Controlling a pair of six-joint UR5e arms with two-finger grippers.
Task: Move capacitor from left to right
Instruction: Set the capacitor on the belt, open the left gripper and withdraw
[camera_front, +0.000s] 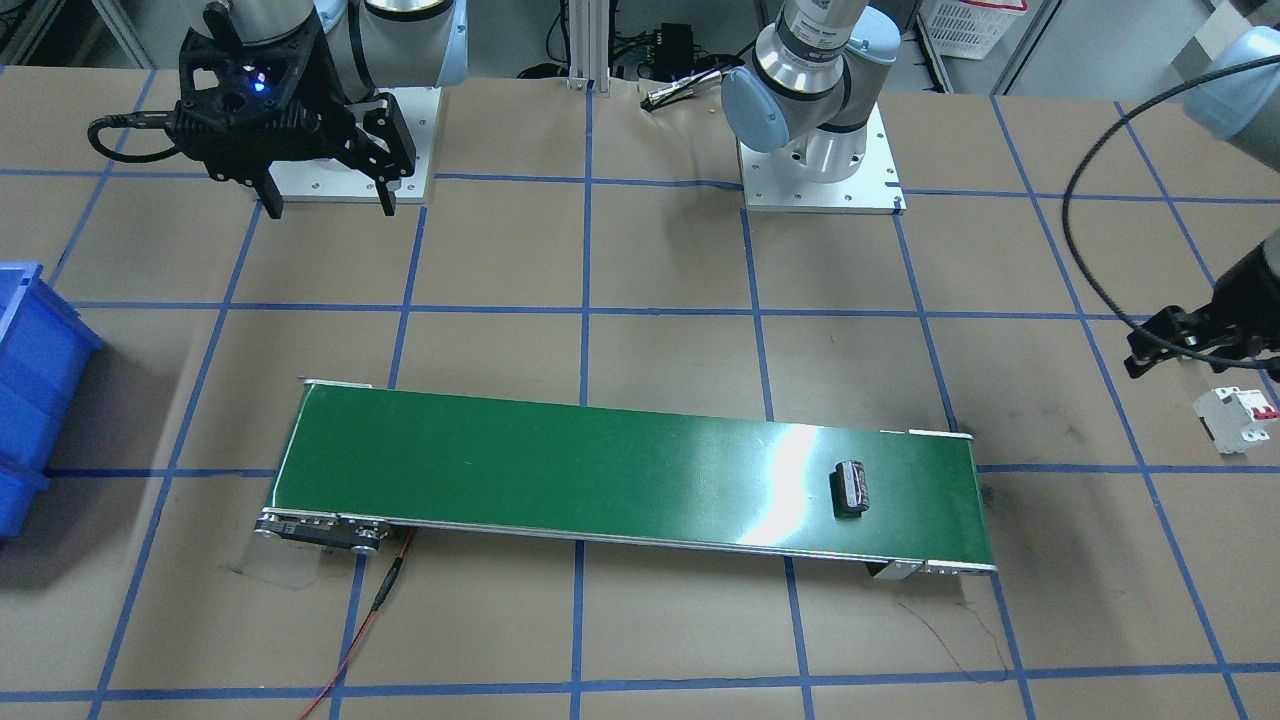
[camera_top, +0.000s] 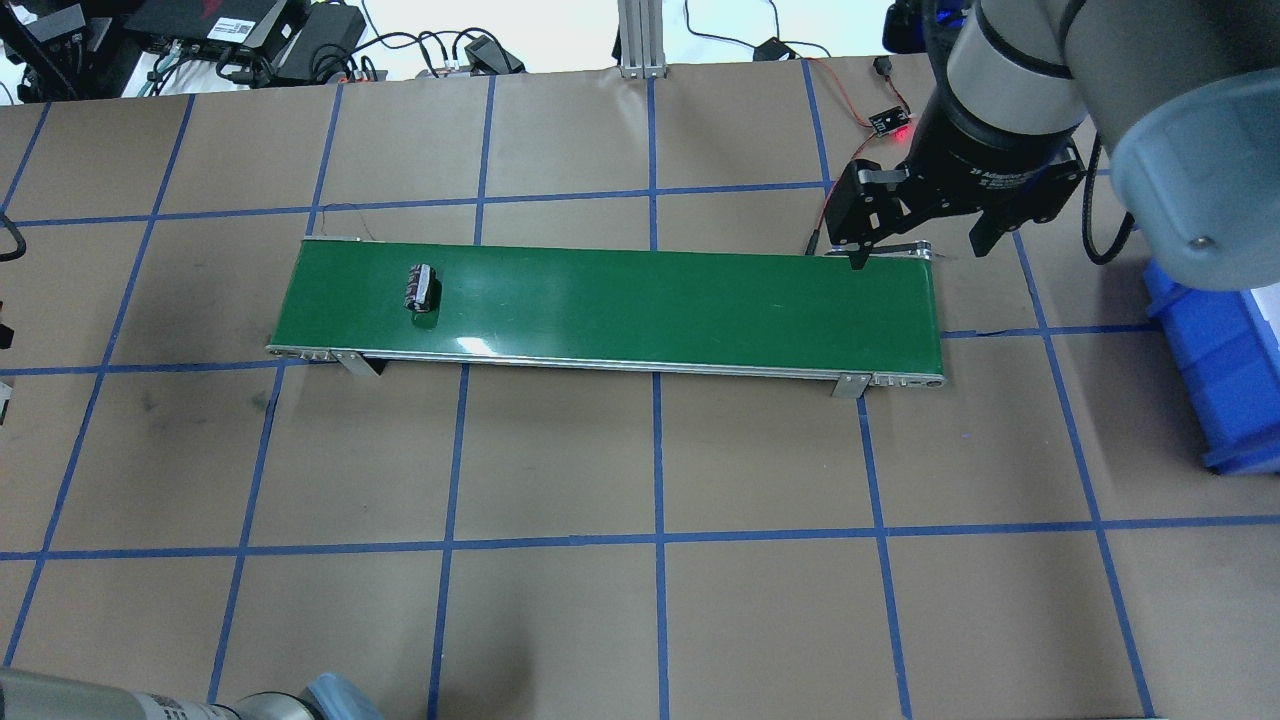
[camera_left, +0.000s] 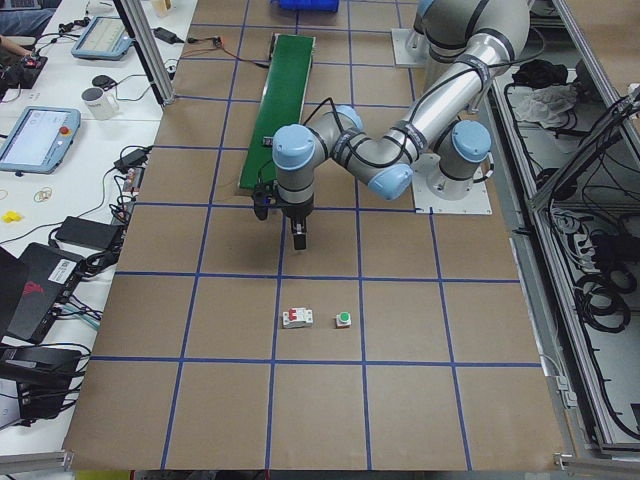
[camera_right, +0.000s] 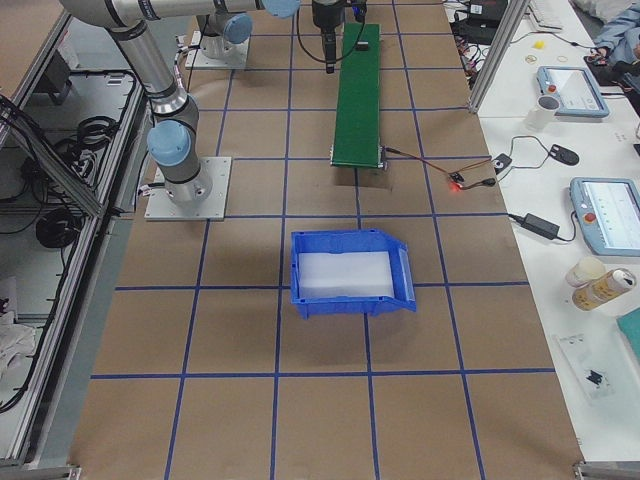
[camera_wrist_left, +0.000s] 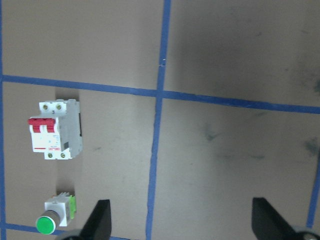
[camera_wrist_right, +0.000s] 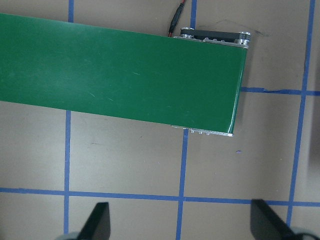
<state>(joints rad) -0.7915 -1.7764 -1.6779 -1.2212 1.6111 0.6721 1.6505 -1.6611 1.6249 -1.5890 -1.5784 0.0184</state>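
We see the capacitor (camera_top: 423, 288) at the belt's (camera_top: 650, 300) left end. Left end effector (camera_wrist_left: 182, 220) and right end effector (camera_wrist_right: 180, 220) gape empty, so delivery is pending.

You're seeing the capacitor (camera_top: 422, 288) lying alone near the left end of the green belt (camera_top: 650, 300). Bare belt is showing on every side of it, so a gripper could be dropping in from straight above. The right gripper (camera_top: 918, 250) is hanging spread wide by the belt's right end, well apart from it. Off the left end, the left gripper (camera_wrist_left: 182, 227) is hovering agape over bare paper, with the white breaker (camera_wrist_left: 52, 131) and green push button (camera_wrist_left: 55, 219) crowding one side. The blue bin (camera_top: 1215, 360) is sitting beyond the belt's right end.
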